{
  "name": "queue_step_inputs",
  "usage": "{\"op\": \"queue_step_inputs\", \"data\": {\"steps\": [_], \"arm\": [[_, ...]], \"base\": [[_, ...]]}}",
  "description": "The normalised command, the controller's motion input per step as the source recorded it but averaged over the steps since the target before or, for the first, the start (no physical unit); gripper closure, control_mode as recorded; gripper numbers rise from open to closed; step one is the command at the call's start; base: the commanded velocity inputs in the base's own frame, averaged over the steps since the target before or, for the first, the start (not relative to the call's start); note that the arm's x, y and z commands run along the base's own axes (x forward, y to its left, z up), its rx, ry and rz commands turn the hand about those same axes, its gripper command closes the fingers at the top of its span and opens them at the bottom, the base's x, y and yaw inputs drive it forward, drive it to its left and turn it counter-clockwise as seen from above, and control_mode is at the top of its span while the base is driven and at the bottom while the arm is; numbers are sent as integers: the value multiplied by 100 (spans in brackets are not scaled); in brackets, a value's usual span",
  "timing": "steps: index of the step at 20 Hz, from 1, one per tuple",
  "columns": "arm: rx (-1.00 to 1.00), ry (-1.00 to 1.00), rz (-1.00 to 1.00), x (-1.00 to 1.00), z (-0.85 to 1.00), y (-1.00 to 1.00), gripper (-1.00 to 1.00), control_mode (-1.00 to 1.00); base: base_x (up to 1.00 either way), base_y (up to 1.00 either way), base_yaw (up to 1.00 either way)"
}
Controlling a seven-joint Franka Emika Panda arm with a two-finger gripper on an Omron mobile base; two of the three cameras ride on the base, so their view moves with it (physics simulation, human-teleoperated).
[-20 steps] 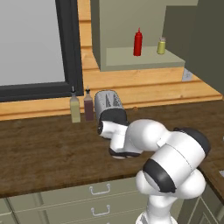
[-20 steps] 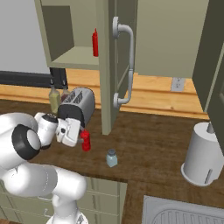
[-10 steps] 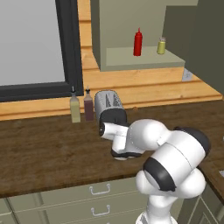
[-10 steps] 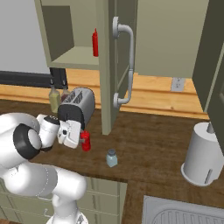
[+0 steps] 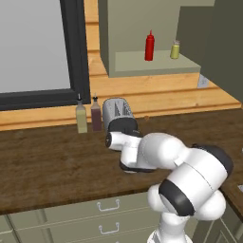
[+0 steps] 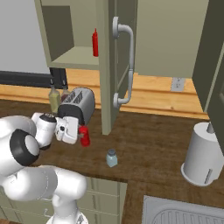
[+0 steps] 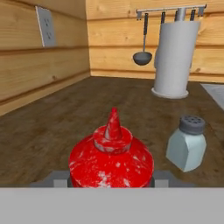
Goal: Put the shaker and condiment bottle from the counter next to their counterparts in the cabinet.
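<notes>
Hand view: shaker (image 7: 187, 144) stands beside condiment bottle (image 7: 112, 157).

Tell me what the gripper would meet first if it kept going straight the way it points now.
The counter, probably: in the hand view it lies dead ahead of the gripper, past the condiment bottle held in the fingers. The shaker stands off to one side, beyond it. How much gap remains is unclear.

No text, label, brand, number or sign can be read anywhere in these views. The condiment bottle (image 7: 112, 162) is plain red, the shaker (image 7: 187, 144) plain pale, and the bottles on the cabinet (image 5: 142, 64) shelf carry no legible marking.
</notes>
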Motion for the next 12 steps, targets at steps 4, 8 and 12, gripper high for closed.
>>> {"op": "queue_step_inputs", "data": {"steps": [4,8,12], "arm": [[-12,-4,26,-15,38,0,100,-100],[-10,-3,31,-4,38,3,100,-100],[-9,-1,28,0,45,8,100,-100]], "base": [[0,0,0],[0,0,0],[0,0,0]]}}
